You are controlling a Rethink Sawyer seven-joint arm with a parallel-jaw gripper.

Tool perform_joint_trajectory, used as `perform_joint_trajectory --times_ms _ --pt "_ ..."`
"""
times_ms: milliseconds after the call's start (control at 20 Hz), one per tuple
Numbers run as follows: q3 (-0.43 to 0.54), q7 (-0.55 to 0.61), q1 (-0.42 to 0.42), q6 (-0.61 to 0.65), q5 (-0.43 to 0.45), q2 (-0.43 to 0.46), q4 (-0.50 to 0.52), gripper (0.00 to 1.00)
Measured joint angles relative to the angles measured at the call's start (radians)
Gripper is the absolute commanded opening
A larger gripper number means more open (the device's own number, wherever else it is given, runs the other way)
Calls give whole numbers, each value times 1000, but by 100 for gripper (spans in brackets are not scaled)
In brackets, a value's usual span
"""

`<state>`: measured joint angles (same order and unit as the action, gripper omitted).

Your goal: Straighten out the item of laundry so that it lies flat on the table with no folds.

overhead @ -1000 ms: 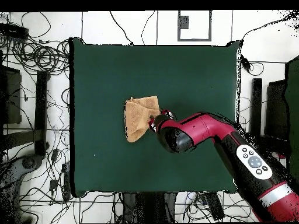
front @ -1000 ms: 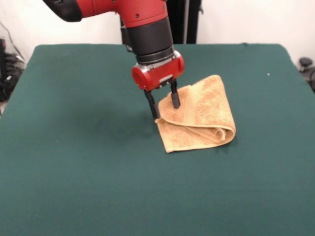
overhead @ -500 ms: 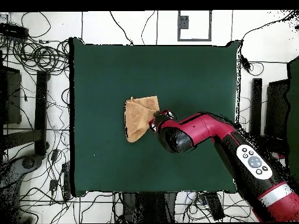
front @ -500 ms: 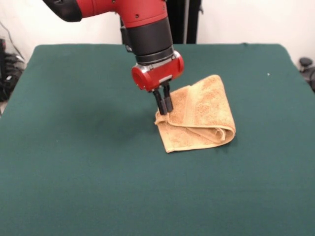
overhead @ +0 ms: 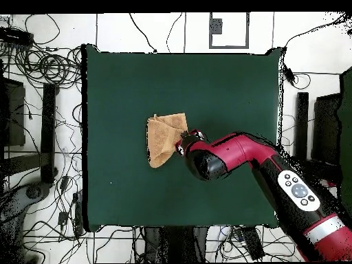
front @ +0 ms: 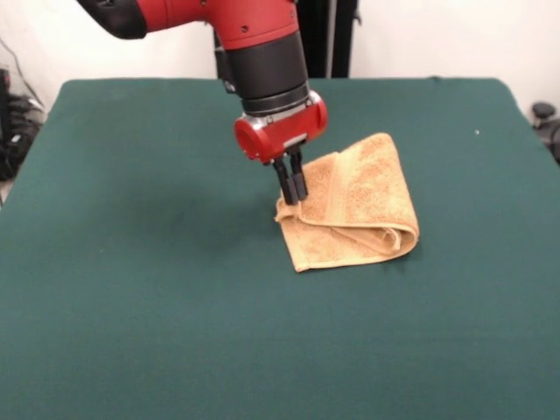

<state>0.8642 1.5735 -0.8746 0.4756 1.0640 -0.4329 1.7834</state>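
The tan terry towel (front: 359,206) lies folded over on itself on the dark green table (front: 131,262), right of centre in the front view. Its top layer shows a woven border band and a rolled fold at its near right side. My gripper (front: 292,198) is shut on the towel's upper-layer corner at its left edge, fingers upright. In the overhead view the towel (overhead: 165,137) lies left of centre, and the arm's red wrist covers the gripper beside the towel's right edge. No white tag shows.
The red and black arm (front: 262,61) comes down from the top of the front view. In the overhead view it (overhead: 275,179) crosses the table's lower right. Cables (overhead: 41,69) and stands surround the table on the floor.
One second ago the gripper's fingers stood apart over the towel's corner. They closed on that corner half a second ago and have stayed shut since. The arm has not moved otherwise.
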Motion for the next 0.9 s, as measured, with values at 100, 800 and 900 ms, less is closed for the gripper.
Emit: perform_joint_trajectory --times_ms 100,800,900 --pt "0 0 0 0 1 0 0 0" --pt "213 -35 -267 73 -267 -231 181 0" --pt "299 -70 -361 133 -353 -297 216 0"
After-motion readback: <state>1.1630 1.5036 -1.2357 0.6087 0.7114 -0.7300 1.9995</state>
